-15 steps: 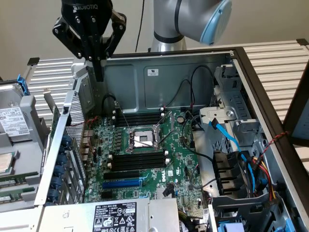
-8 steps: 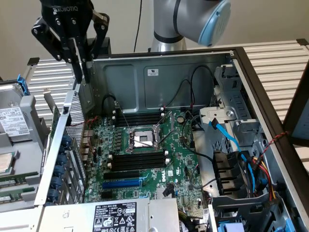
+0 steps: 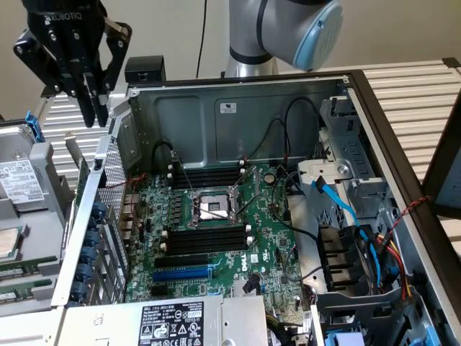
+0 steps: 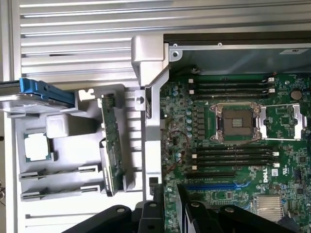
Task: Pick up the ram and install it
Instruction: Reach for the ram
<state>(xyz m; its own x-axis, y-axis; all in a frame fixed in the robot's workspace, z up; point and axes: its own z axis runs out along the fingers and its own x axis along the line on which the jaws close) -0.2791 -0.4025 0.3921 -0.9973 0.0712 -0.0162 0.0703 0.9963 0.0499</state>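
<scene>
Pincer: your pincer [image 3: 96, 115] hangs high at the exterior view's left, over the side wall of the computer case [image 3: 238, 115]. In the wrist view its fingers [image 4: 156, 204] stand a little apart, with green board showing through the gap, and they grip nothing.

Ram: the ram [image 4: 111, 145] is two long green sticks standing on edge in the grey holder tray [image 4: 73, 141] outside the case, at the tray's near end. Your pincer is well above it and not touching it.

Tray contents: you can also see a square processor chip [image 4: 38, 146] lying flat in the tray. A blue-handled part [image 4: 46, 90] sits at the tray's edge.

Motherboard: the motherboard [image 3: 266, 238] lies flat in the open case, with the processor socket [image 3: 212, 209] near its middle.

Slots: there are long black slots [image 3: 209, 244] on either side of the socket, all of them empty. A blue slot [image 3: 184, 274] lies beyond one black group.

Cabling: black wires and a blue ribbon cable [image 3: 338, 202] run along the drive bays at the exterior view's right.

Desk: the pale, slatted desk [image 3: 418, 94] carries both the case and the tray.
</scene>
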